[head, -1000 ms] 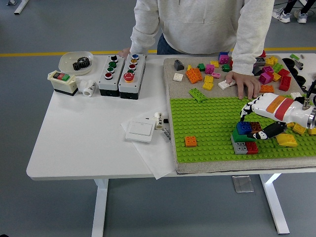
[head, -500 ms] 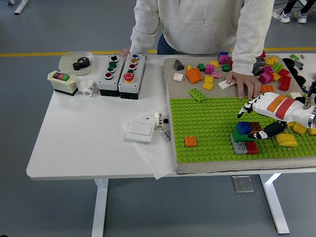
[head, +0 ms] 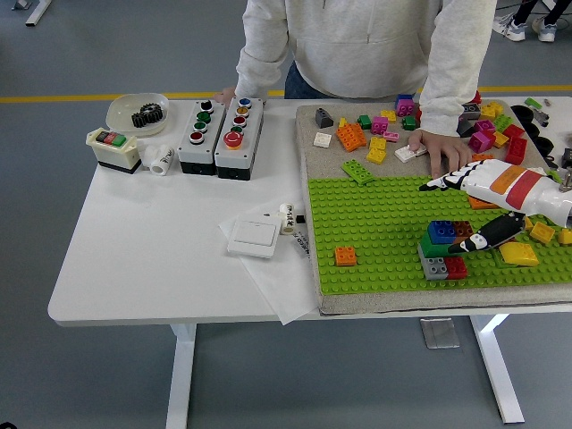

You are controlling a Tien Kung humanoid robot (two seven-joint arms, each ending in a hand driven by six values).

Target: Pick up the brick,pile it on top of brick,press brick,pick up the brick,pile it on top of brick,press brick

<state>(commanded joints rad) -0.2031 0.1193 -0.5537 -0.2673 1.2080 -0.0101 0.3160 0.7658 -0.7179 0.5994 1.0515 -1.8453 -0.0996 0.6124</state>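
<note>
A blue brick (head: 441, 231) and a dark brown brick (head: 463, 230) sit on a small stack of green (head: 433, 249), grey (head: 434, 267) and red (head: 457, 266) bricks on the green baseplate (head: 375, 214). My right hand (head: 450, 214) hovers just right of the stack and is open. Its fingers (head: 440, 184) point left above the plate, and the thumb (head: 478, 240) lies beside the brown brick. A lone orange brick (head: 345, 256) stands further left on the plate. The left arm is out of sight.
A person stands at the far side, one hand (head: 444, 152) resting on the beige mat (head: 315, 165) near loose bricks (head: 380, 134). Yellow bricks (head: 518, 254) lie by my wrist. Button boxes (head: 220, 125), a white switch (head: 254, 237) and paper occupy the table's left.
My right hand's fingers have lifted off the blue brick and opened wider. The stack stays put.
</note>
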